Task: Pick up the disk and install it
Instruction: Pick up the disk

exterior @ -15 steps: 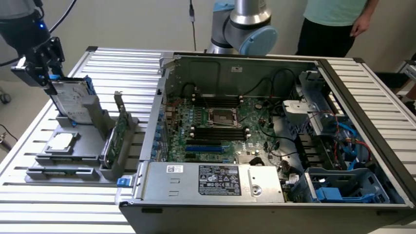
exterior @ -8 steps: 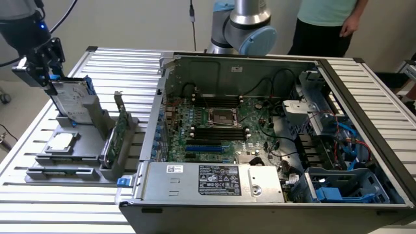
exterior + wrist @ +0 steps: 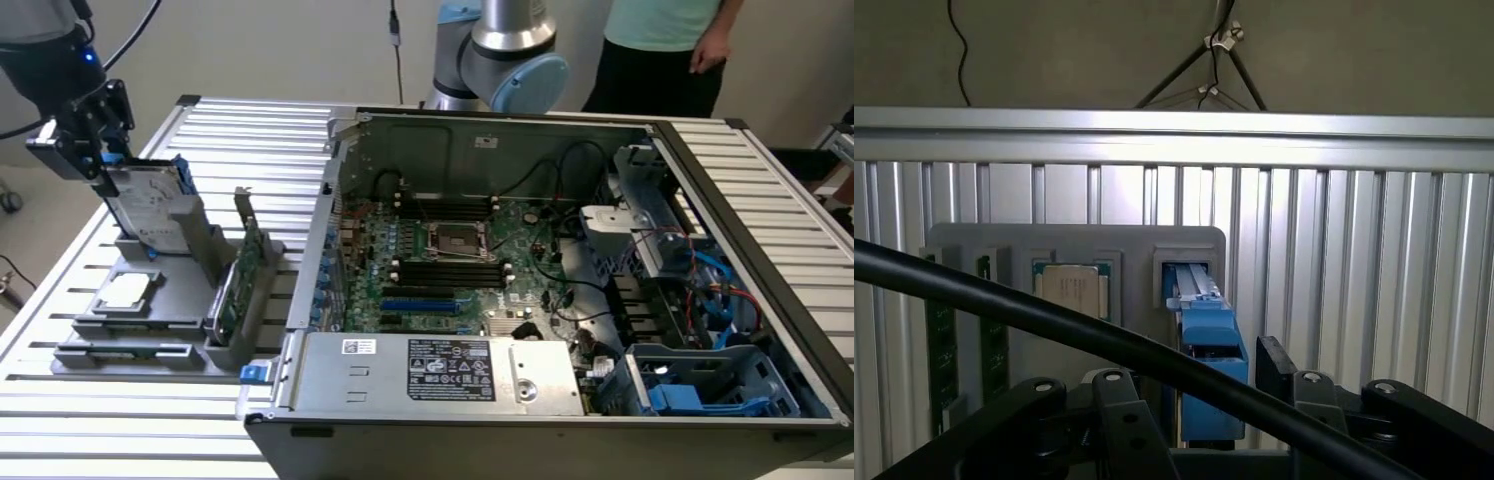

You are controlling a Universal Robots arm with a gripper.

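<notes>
On the slatted bench point(image 3: 227, 130), over most of the side at the exterior view's right: an open computer case point(image 3: 767, 215), lid off, motherboard point(image 3: 447, 260) bare to see. Close to the bench's left edge in that view, a grey holder point(image 3: 200, 250) with several upright slots. In the slot nearest the bench's far edge, standing on its narrow side, the disk point(image 3: 150, 215) point(image 3: 1206, 335), long axis almost vertical, leaning a little, blue carrier edge turned upward. Right over this upper edge, the claw point(image 3: 96, 160) point(image 3: 1192, 365), so that the disk lies straight below, its thin edge between the jaws. Jaws fully released, one beside each flat face, grasping nothing; contact with the carrier impossible to tell.
</notes>
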